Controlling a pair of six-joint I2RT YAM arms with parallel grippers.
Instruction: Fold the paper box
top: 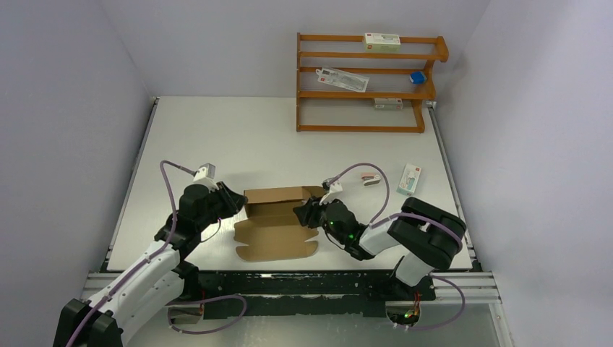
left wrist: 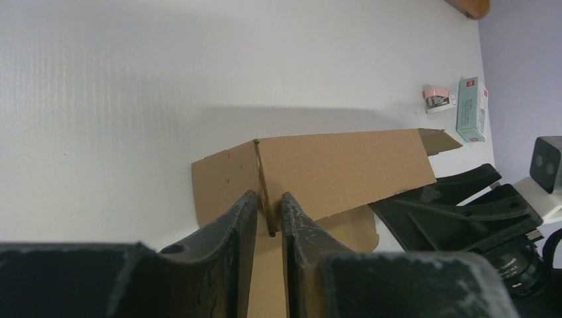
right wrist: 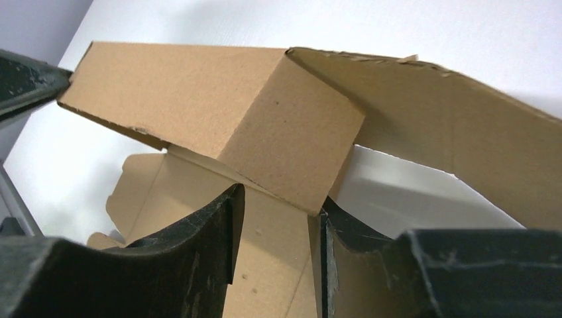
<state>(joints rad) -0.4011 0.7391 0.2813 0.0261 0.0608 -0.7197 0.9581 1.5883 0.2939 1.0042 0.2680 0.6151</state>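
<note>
The paper box (top: 278,224) is plain brown cardboard, partly folded, in the middle of the table. Its back wall stands up and its notched base lies flat toward the near edge. My left gripper (top: 235,201) is at the box's left end. In the left wrist view it (left wrist: 270,213) is slightly open around the upright edge of the raised wall (left wrist: 338,165). My right gripper (top: 303,213) is at the box's right end. In the right wrist view it (right wrist: 278,205) is open and straddles the lower corner of a folded end panel (right wrist: 291,139), whose corner touches the right finger (right wrist: 331,228).
A wooden shelf (top: 361,83) stands at the back right with small white cartons and a blue item on it. A white and green carton (top: 410,178) and a small pink and white item (top: 371,178) lie right of the box. Grey walls enclose the table.
</note>
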